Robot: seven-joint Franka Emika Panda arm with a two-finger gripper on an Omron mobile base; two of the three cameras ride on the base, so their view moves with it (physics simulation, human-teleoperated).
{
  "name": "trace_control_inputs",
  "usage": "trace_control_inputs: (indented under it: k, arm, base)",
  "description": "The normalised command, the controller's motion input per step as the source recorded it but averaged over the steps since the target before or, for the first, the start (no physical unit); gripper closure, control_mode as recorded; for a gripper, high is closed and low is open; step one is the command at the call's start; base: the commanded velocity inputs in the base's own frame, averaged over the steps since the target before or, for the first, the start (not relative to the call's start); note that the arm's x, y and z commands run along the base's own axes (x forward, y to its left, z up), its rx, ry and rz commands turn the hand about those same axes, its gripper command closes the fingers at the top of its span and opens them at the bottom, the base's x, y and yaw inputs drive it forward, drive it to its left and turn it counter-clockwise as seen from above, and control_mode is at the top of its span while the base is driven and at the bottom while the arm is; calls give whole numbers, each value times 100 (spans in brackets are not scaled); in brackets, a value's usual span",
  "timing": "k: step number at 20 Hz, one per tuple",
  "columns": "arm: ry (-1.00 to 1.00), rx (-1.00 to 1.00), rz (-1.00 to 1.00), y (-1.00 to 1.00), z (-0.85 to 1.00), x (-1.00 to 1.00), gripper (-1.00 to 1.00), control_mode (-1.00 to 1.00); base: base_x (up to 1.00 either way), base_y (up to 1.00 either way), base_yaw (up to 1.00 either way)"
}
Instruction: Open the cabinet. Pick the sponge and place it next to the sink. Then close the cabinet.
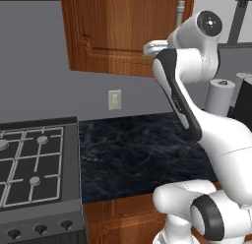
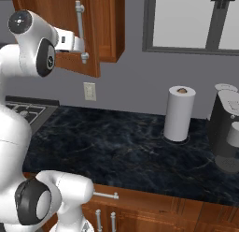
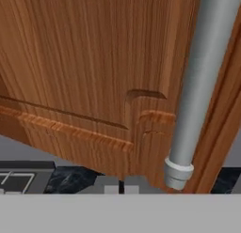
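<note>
my jaws (image 2: 84, 49) are pressed together, raised at the lower end of the silver bar handle (image 3: 195, 86), pinching nothing i can make out, likely because that bar is what swings the door. beyond it, the cabinet (image 1: 123, 26) hangs over the dark table (image 2: 130, 147), its door slightly ajar.

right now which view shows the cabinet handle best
The hand view: the handle runs close and large beside the door panel, lower end visible. The right base view shows it whole but small, at the gripper. The left base view shows just its top.
</note>
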Motion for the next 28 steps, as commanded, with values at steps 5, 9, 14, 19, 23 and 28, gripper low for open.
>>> trace_control_inputs:
  k: [5, 9, 14, 19, 23, 28]
  arm:
    - [0, 0, 0, 69, 0, -28, 100, -100]
    - [0, -1, -1, 29, 3, -15, 100, -100]
    - [3, -1, -20, -11, 0, -3, -100, -100]
    - [0, 2, -12, -13, 0, -11, -100, -100]
    - [0, 0, -9, -29, -1, 0, -100, -100]
    - [0, 4, -10, -74, 0, -2, -100, -100]
  base:
    - [0, 0, 0]
    - [0, 0, 0]
    - [0, 0, 0]
    - [0, 0, 0]
    - [0, 0, 0]
    - [0, 0, 0]
